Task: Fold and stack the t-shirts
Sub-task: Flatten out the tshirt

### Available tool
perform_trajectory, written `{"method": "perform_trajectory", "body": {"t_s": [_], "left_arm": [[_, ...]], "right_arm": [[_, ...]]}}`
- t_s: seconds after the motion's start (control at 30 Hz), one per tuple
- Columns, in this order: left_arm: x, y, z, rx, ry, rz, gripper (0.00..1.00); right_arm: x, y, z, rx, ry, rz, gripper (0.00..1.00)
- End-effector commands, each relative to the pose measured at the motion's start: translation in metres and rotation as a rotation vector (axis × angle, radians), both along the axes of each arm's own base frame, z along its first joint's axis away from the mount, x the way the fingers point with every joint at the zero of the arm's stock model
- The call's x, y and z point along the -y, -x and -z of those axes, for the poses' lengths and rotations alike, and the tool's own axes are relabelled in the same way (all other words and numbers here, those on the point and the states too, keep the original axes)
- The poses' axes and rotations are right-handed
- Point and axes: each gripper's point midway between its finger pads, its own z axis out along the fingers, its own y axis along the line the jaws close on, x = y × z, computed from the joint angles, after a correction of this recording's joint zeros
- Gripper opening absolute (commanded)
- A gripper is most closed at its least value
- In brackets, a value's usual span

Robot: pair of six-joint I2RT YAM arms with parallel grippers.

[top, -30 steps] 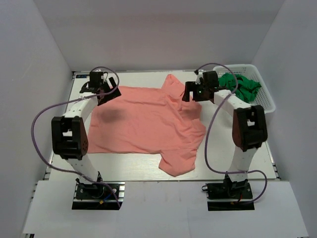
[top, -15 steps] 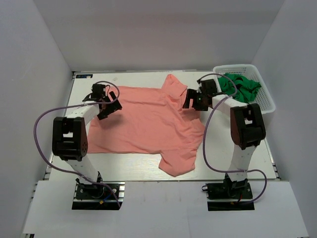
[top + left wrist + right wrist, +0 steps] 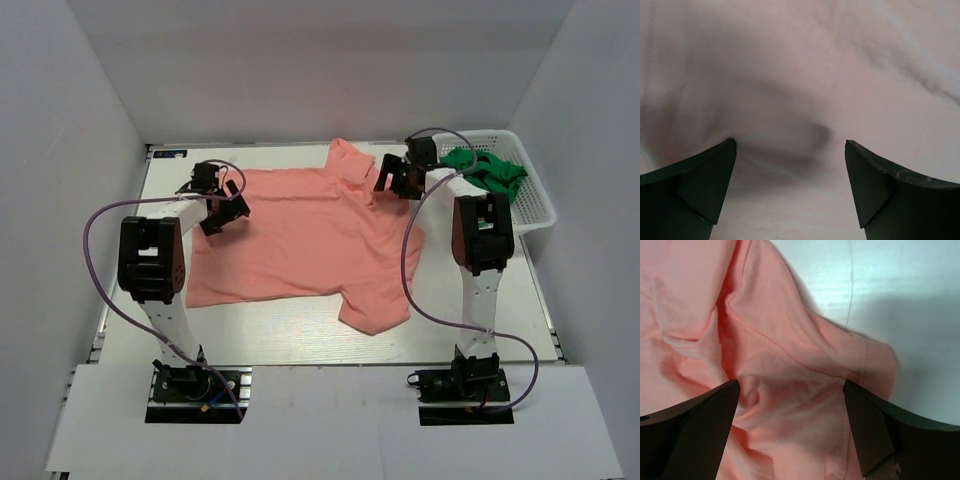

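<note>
Moved: your salmon-pink soft cloth shirt [image 3: 300, 235] slid right | your left claw [image 3: 790, 143] spread over it | right claw [image 3: 791, 383] spread too

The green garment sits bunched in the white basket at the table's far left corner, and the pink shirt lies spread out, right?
Not quite. The top view shows the white basket holding the green garment at the far right corner of the table, not the left. The pink shirt does lie spread out.

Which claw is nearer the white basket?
Right. The right claw hangs over one edge of the pink shirt, close beside the basket; the left claw is over the opposite end.
</note>
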Motion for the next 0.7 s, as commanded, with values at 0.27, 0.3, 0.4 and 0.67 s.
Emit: {"method": "perform_trajectory", "body": {"t_s": [0.27, 0.3, 0.4, 0.67], "left_arm": [[-0.013, -0.045, -0.007, 0.031, -0.053, -0.003, 1.00], [-0.006, -0.049, -0.012, 0.045, -0.044, 0.013, 1.00], [0.003, -0.060, -0.052, 0.135, -0.026, 0.044, 1.00], [0.011, -0.022, -0.124, 0.267, 0.043, 0.036, 1.00]], "right_arm": [[-0.002, -0.054, -0.010, 0.090, 0.031, -0.143, 0.91], [-0.003, -0.056, -0.028, 0.132, 0.044, -0.178, 0.91], [-0.013, -0.055, -0.076, 0.228, 0.054, -0.236, 0.91], [-0.031, 0.037, -0.160, 0.298, 0.046, -0.302, 0.91]]}}
